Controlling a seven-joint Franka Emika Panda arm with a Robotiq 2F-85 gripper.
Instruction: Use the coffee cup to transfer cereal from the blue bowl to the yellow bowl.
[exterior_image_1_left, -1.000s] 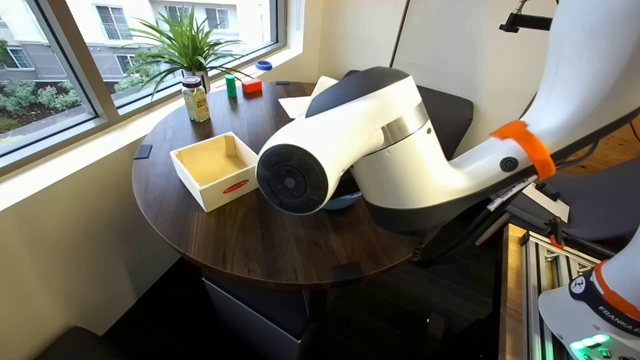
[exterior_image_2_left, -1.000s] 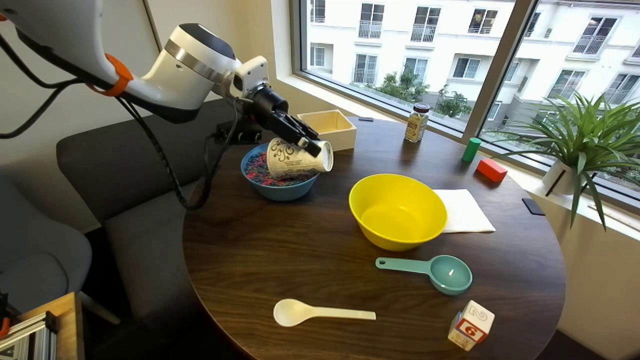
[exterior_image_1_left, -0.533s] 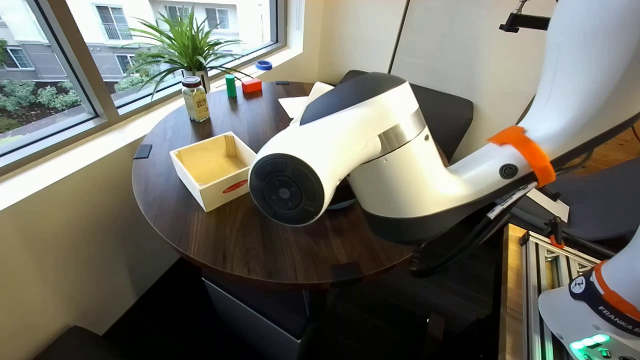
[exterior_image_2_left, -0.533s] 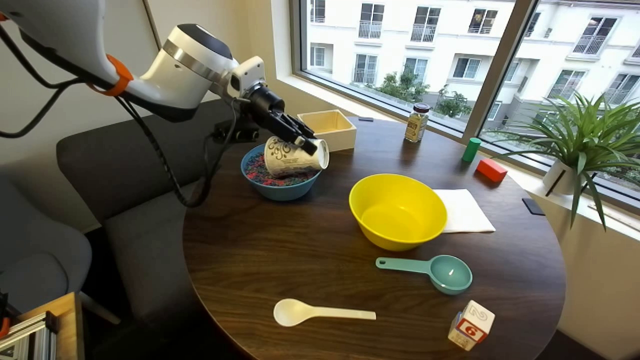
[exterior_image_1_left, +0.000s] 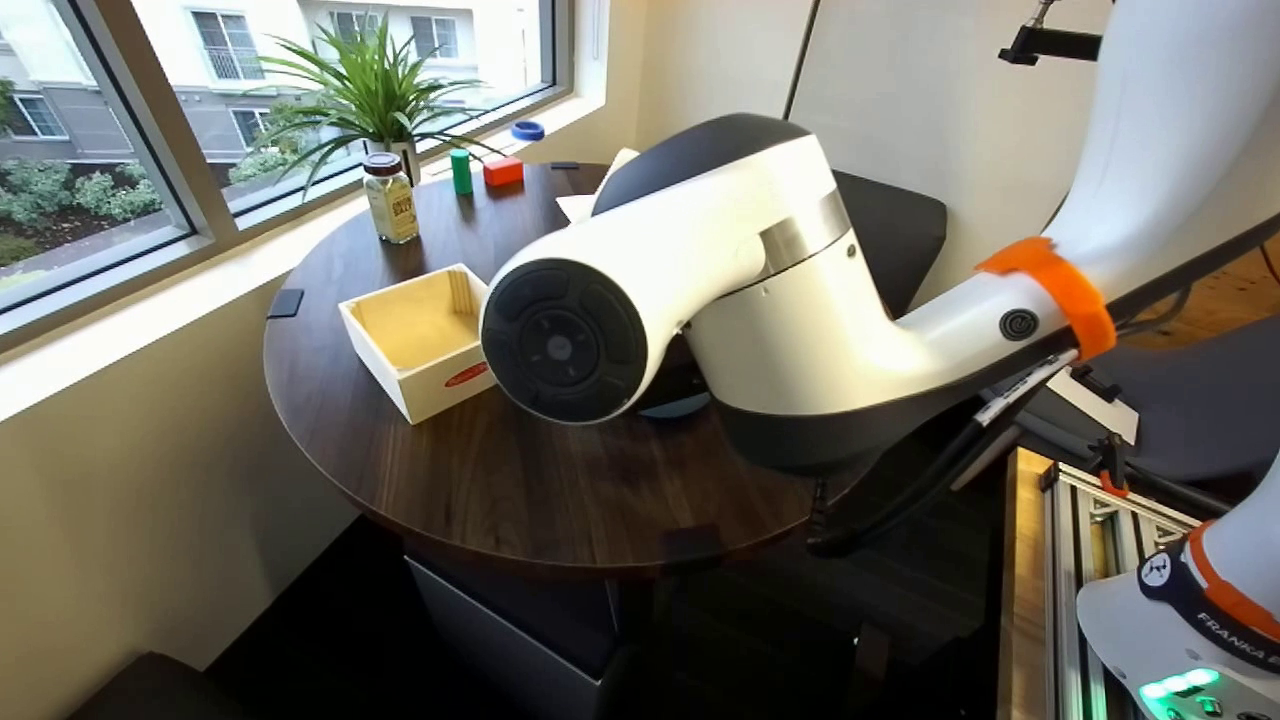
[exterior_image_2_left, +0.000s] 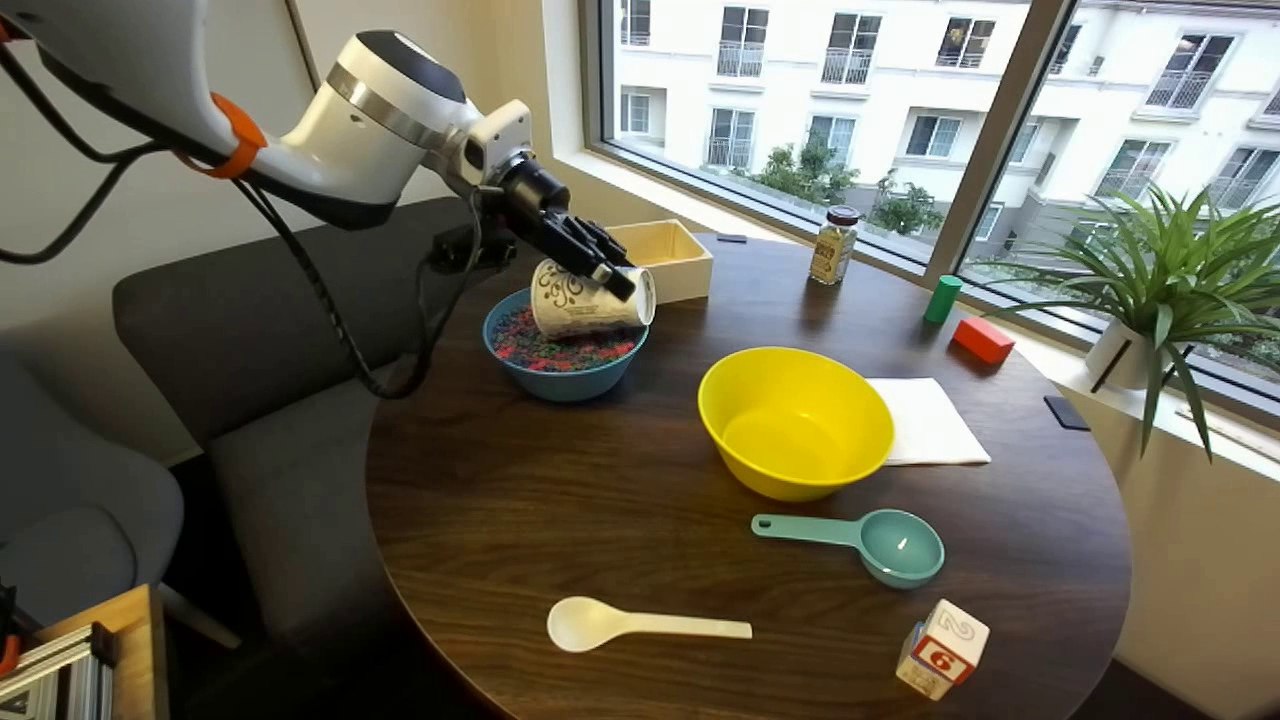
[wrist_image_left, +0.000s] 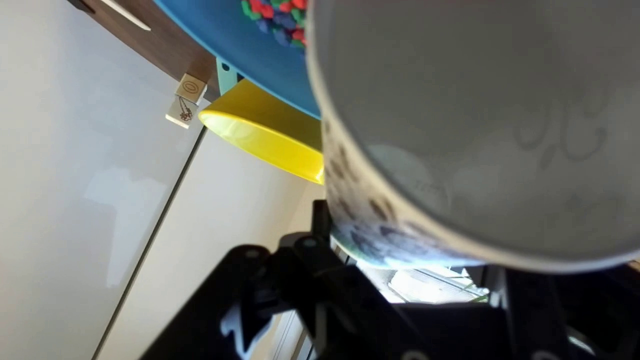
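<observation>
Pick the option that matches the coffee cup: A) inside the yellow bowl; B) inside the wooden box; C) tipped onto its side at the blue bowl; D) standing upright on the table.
C: in an exterior view the gripper holds the coffee cup nearly level, with cereal in the blue bowl showing just below it.

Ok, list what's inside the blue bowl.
Cereal in red, green and bluish purple. In an exterior view, the tilted coffee cup hides part of the far side of the blue bowl; what lies there cannot be seen.
</observation>
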